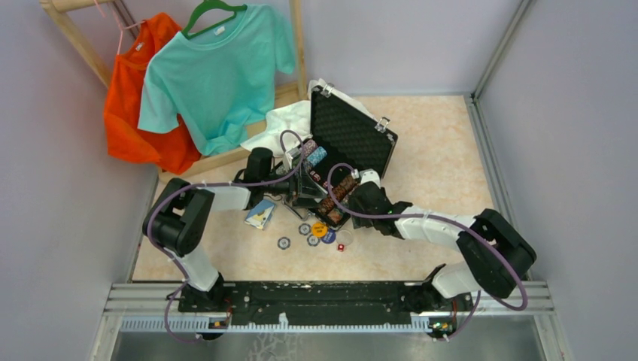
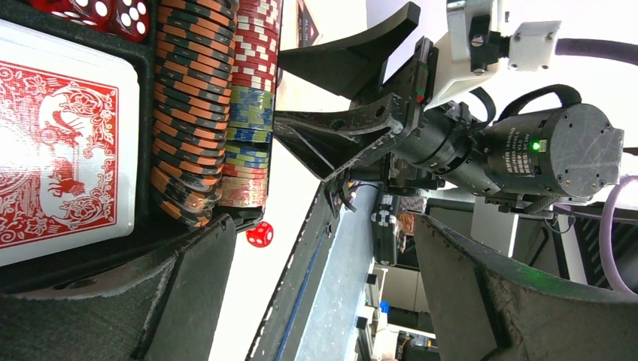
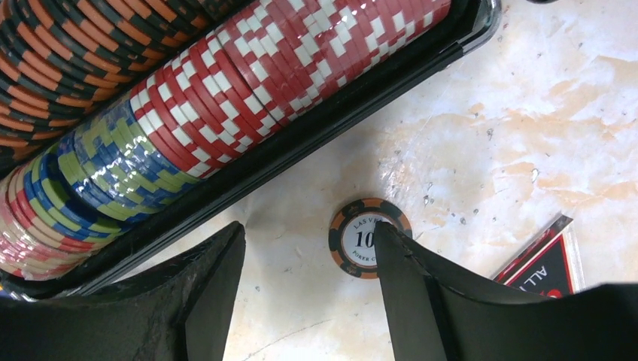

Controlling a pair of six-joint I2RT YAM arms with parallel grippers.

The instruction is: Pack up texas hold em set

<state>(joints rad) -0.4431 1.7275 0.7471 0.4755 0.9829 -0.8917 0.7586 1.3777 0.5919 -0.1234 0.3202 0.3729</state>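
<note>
Partly spread close before its wrist camera, the right hand (image 3: 308,237) is held open and empty just outside the long wall of the black case (image 3: 316,135). One black-and-orange chip (image 3: 357,239) is seen flat on the desk (image 3: 542,113) beside that wall, partly hidden behind one finger (image 3: 406,293). A triangular button (image 3: 545,263) is laid farther from the case. Inside the case, chips are stood on edge in rows. The red-and-white chips (image 3: 301,60) and blue-and-yellow chips (image 3: 113,165) are packed against the wall, and the black-and-orange row (image 3: 68,45) is packed next inward.

The left hand (image 2: 323,222) is opened wide at the end of the case, with nothing gripped. A red card deck (image 2: 60,158) is set in the case beside the black-and-orange row, and red dice (image 2: 98,9) are lodged past it. One red die (image 2: 259,235) is seen on the desk just outside the case.

From above, the lid (image 1: 346,131) is stood open. A blue deck (image 1: 261,213) is laid left of the case, and loose chips (image 1: 284,242) and an orange round button (image 1: 320,229) are scattered in front of it. A white cloth (image 1: 286,120) is bunched behind it.
</note>
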